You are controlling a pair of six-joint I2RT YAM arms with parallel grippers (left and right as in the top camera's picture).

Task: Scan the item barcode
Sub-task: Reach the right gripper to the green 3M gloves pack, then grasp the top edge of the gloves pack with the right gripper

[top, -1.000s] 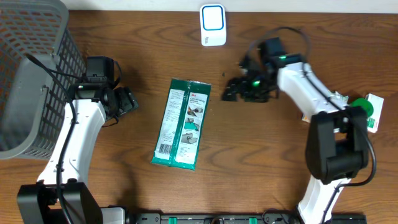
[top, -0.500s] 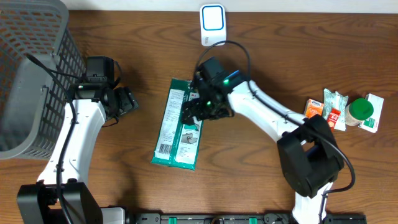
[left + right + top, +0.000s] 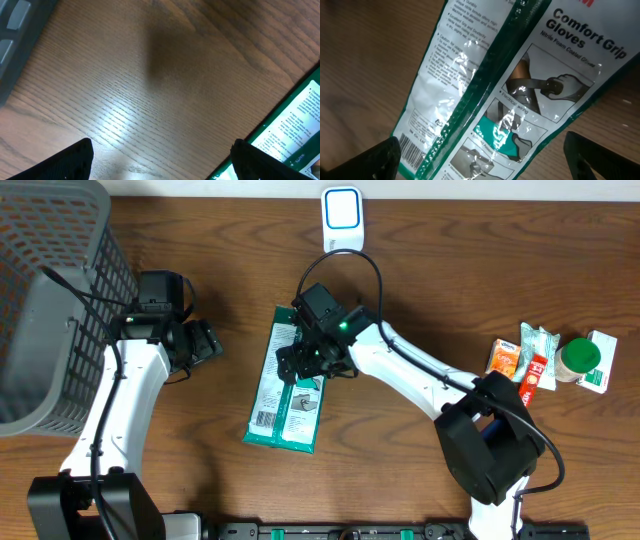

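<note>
The glove package lies flat near the middle of the table. Its long side runs from about 1 o'clock to 7 o'clock. The right gripper hovers over the upper half of the package with its jaws wide apart and nothing between them. In the right wrist view the two fingers stand on either side of the printed face. It seems they do not touch the film, but the view is too close to be sure.

The left gripper waits at 9 o'clock of the package, well apart from it. It is also spread and holds nothing.

The barcode is printed at the 7 o'clock end of the package and faces up. The scanner stands at 12 o'clock by the far edge. A basket is at 10 o'clock and some small goods are at 3 o'clock.

I judge that the step in hand is the pick-up, so the scanning itself is not yet begun. Next, the right gripper should descend and pinch the thin, slippery package across its width. It should then lift the package and turn the barcode end toward the scanner.
</note>
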